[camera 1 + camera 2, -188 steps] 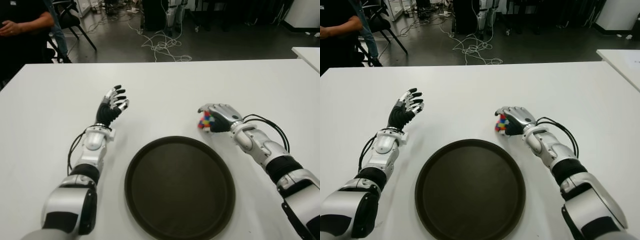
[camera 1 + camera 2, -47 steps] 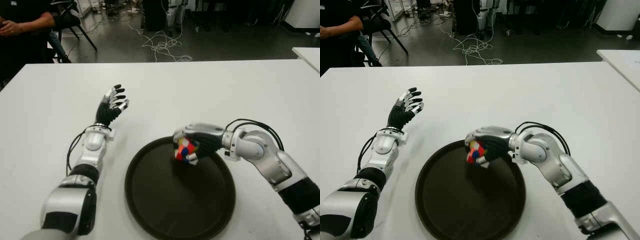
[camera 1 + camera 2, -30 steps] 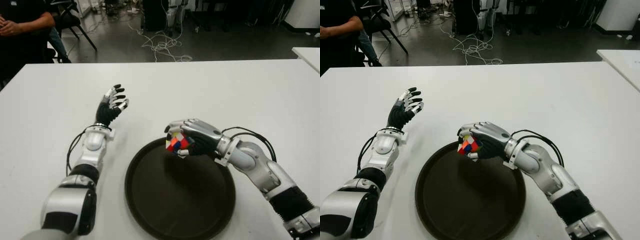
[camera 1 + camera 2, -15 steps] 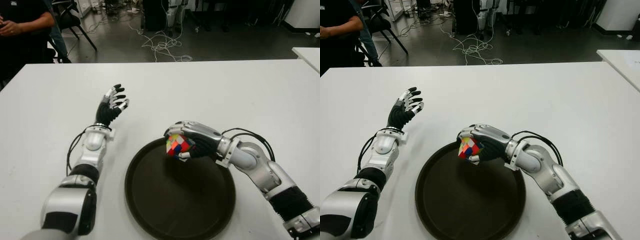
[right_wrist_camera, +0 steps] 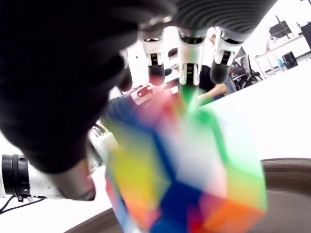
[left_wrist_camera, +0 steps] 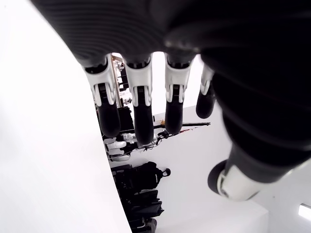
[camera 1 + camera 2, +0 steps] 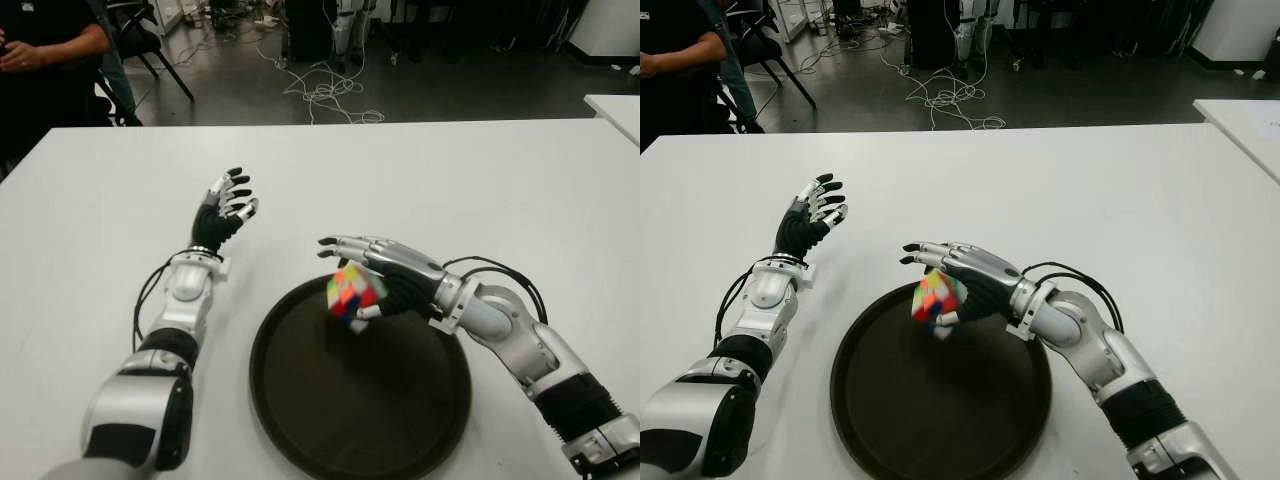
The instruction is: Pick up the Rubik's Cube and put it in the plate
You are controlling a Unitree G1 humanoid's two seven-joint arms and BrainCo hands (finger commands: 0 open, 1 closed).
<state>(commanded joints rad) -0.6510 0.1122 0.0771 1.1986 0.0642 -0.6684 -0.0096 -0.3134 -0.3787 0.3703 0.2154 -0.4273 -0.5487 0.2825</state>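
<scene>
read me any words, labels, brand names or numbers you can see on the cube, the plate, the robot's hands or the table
None can be read.
Rubik's Cube: coloured stickers only, no lettering, below the right hand with its fingers spread.
Plate: plain dark surface, no mark.
Left hand, open, left of the plate: no legible label.
Table: bare white, no print.

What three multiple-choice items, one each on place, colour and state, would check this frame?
1. Where is the Rubik's Cube?
A. over the plate's far rim
B. on the table by the left hand
C. on the floor

2. What colour is the plate?
A. white
B. dark brown
C. red

3. How are the right hand fingers?
A. fisted
B. stretched open
C. hidden

Answers: 1 A, the cube shows above the rim; 2 B, dark against the white table; 3 B, fingers extend past the cube. The left hand shows left of the plate.
</scene>
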